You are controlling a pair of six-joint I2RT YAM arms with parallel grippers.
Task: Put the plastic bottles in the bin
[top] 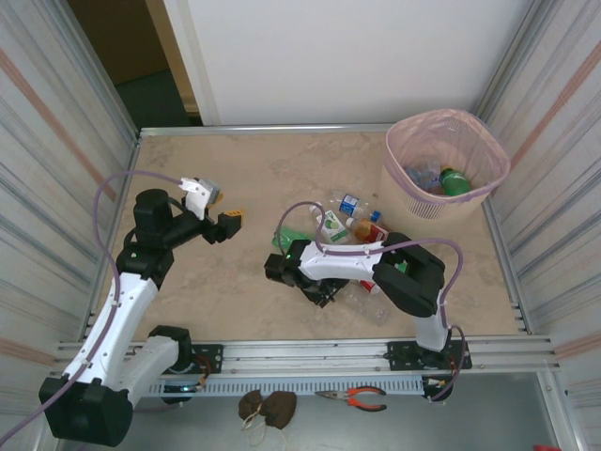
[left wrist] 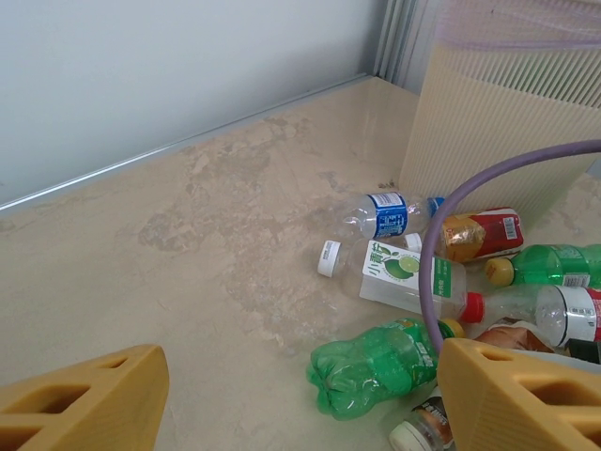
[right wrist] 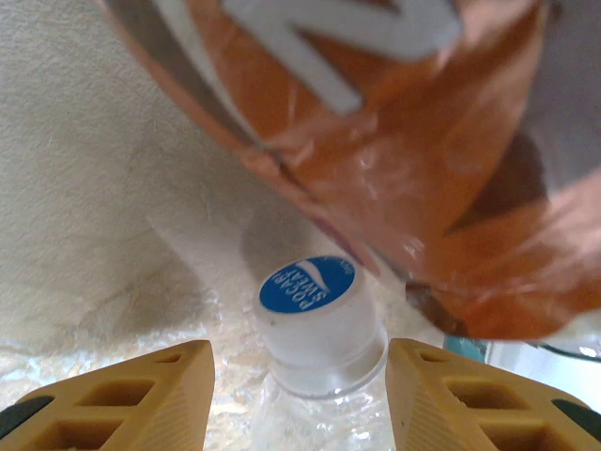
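The right gripper (right wrist: 296, 362) is low over the bottle pile (top: 349, 230) in the middle of the table (top: 235, 169) — its yellow fingers (right wrist: 122, 399) stand apart, one on each side of a white cap (right wrist: 315, 315) with a blue top (nothing is squeezed yet). An orange plastic wrapper lies just above it. The step, I think, is picking one more bottle. Next it must close on the neck, lift, and carry to the bin (top: 447, 162) at upper right, where a green bottle (top: 456, 180) already lies. The left gripper (left wrist: 300, 362) is spread too, holding nothing — it hangs at the left.
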